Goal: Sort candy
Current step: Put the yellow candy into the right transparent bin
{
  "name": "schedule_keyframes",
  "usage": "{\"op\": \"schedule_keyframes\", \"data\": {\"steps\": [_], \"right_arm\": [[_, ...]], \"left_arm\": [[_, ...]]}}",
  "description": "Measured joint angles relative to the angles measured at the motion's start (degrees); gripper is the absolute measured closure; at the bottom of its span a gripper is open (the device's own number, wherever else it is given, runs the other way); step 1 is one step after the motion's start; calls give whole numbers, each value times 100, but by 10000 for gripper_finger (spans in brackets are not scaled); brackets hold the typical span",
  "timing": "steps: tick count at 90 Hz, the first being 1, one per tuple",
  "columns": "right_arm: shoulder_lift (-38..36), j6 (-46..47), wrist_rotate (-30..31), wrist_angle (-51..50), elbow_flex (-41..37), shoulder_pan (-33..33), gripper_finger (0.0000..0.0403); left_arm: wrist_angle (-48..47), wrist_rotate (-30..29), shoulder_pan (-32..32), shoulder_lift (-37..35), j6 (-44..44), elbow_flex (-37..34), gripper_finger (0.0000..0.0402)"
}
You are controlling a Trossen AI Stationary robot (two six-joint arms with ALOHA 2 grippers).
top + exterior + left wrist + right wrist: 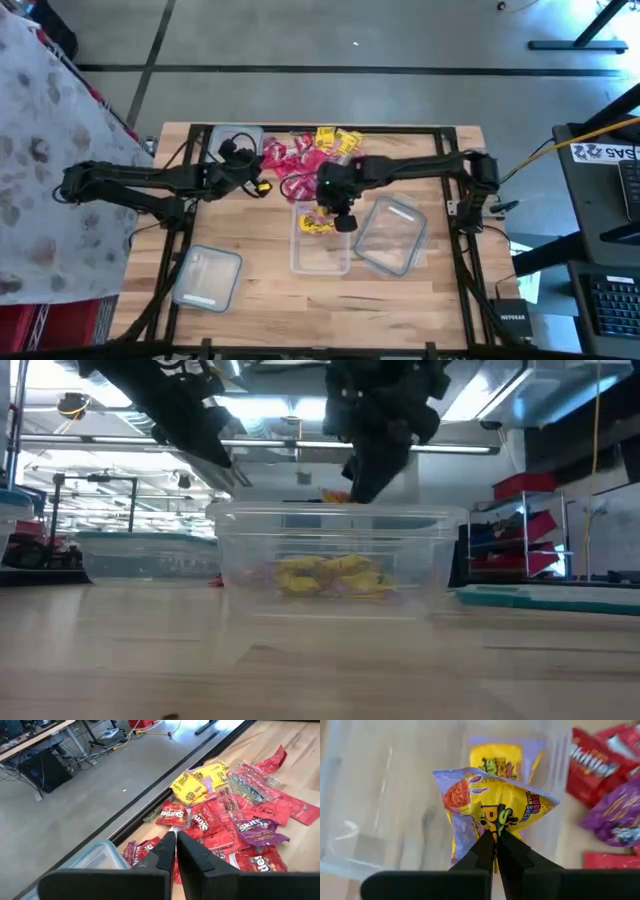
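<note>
Clear plastic forms the nearest tub (pixel 335 560), with yellow candy packets (pixel 330 575) already lying inside. Above it the right gripper (pixel 495 840) points down from its outstretched arm, fingers pinched on a yellow Sour Patch packet (pixel 495 802) — held over the tub's far end. Beyond, the left gripper (pixel 176 840) hovers with fingers closed together and empty, over the red-and-yellow candy heap (pixel 310 160) at the table's (pixel 330 300) far edge.

The candy (pixel 305 160) lies heaped near the far edge of the surface — mostly red packets, some yellow, one or two purple. A few yellow packets (pixel 317 222) sit inside a clear tub; another yellow packet (pixel 495 805) hangs pinched above it.
</note>
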Motion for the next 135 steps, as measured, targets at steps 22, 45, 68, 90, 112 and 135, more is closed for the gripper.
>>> {"op": "schedule_keyframes", "data": {"steps": [22, 45, 68, 90, 112, 135], "right_arm": [[261, -163, 456, -37, 0, 146, 376], [233, -144, 851, -107, 7, 144, 272], [219, 79, 142, -95, 7, 151, 267], [647, 152, 381, 297, -98, 144, 348], [656, 106, 455, 112, 3, 144, 382], [465, -259, 1452, -716, 568, 144, 366]], "left_arm": [[4, 0, 0, 2, 0, 0, 402], [48, 0, 2, 0, 0, 0, 402], [50, 1, 2, 2, -60, 0, 402], [50, 1, 5, 1, -105, 0, 402], [29, 0, 5, 1, -107, 0, 402], [44, 0, 7, 1, -107, 0, 402]]}}
